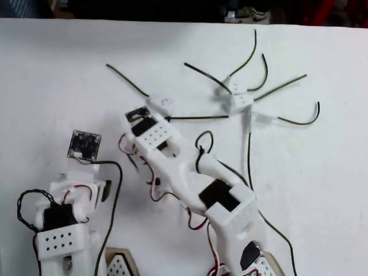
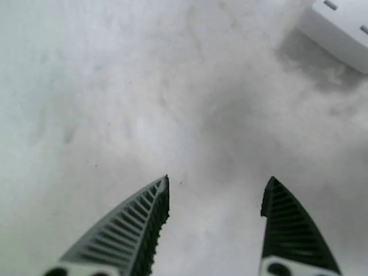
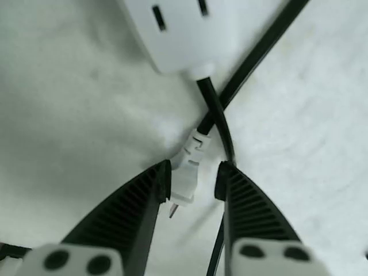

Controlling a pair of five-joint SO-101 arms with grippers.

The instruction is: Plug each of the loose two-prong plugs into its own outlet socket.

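A small white two-prong plug lies on the white table between the fingers of my right gripper. The gripper is open; one fingertip touches the plug and a gap remains on the other side. Just beyond stands a white outlet socket with two slots, and black cords cross beside it. From above, the right arm's wrist sits beside that socket. My left gripper hangs open over bare table, with the corner of a white socket at the view's edge.
More white sockets and plugs with dark cords fan out at the back right. A further white piece trails a long cord down along the right arm. The left arm stands at the front left.
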